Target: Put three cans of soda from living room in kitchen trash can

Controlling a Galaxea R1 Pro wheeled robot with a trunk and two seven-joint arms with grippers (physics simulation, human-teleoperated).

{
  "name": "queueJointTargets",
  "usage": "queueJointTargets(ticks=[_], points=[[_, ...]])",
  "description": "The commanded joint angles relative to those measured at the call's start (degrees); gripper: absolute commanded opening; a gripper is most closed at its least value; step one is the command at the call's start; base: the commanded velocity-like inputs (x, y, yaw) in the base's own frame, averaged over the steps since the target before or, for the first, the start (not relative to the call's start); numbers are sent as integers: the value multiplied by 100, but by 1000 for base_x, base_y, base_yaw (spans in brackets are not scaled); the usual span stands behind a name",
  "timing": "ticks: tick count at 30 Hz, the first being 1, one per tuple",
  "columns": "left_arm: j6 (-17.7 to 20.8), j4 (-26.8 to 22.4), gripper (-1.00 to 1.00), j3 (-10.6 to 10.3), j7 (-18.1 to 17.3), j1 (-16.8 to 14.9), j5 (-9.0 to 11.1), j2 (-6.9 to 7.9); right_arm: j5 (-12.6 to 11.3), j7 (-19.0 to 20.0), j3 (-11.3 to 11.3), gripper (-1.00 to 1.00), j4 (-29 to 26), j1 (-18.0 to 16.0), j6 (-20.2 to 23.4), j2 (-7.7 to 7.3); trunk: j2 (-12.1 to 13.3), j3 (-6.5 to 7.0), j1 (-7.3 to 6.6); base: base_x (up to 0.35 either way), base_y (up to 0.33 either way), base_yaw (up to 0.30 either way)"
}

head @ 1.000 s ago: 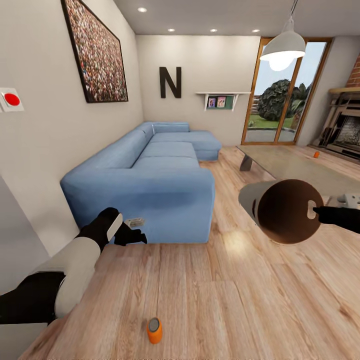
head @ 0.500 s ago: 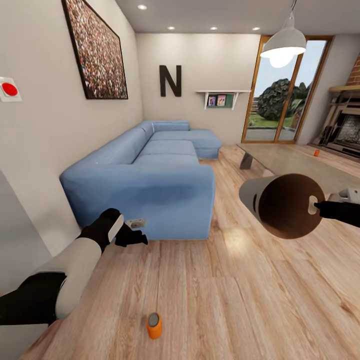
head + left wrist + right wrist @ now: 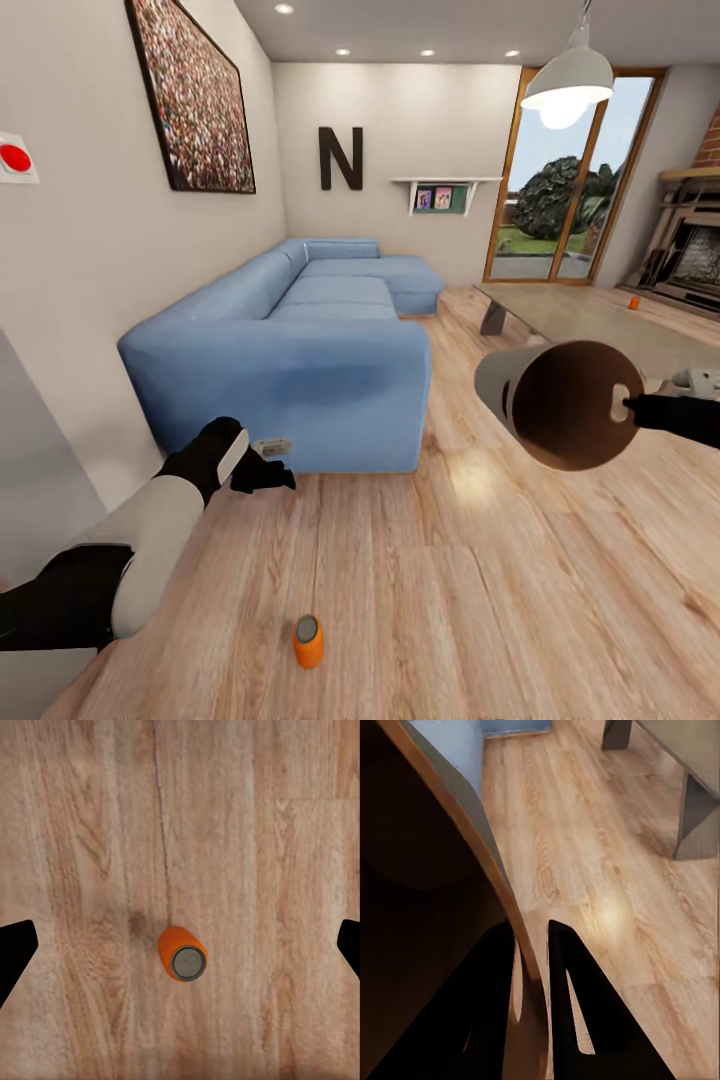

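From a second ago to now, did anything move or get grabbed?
Nearly nothing. The whole head view shifted a little, so the camera moved, not the things. The right gripper still clamps the tash can by its rim, carried on its side. The left gripper still hangs open above the orange can of soda, which stands untouched on the floor. Nothing was grabbed or dropped.

The head camera looks forward and down across the plank floor (image 3: 450, 600) toward the blue sofa (image 3: 300, 350), while the left wrist camera faces straight down, close over the same floor's orange can (image 3: 182, 954).
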Motion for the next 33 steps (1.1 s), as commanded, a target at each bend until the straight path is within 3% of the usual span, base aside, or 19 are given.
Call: queueJointTargets(ticks=[1,6,10,22,29,33], points=[[-1,2,100,0,-2,0,0,-1,-164,17,42,-100,-11,-6,18,1,-42,-17,21,0,0,0],[0,6,100,-2,-37,1,2,-9,-155,-2,312,-100,-12,-9,18,11,-88,-124,54,0,0,0],[-10,61,100,-2,-65,4,3,-19,-162,-203,382,-100,-15,-10,18,16,-93,-212,64,0,0,0],[-18,338,100,-13,-89,18,11,-290,-162,-333,392,-100,-15,-10,18,11,-109,-478,95,0,0,0],[-21,341,100,-28,-88,19,10,-345,-155,-338,388,-100,-17,-29,18,-30,-118,-633,113,0,0,0],[-25,342,100,-36,-88,19,7,-355,-152,-370,387,-100,-19,-381,18,-53,-124,-722,123,0,0,0]])
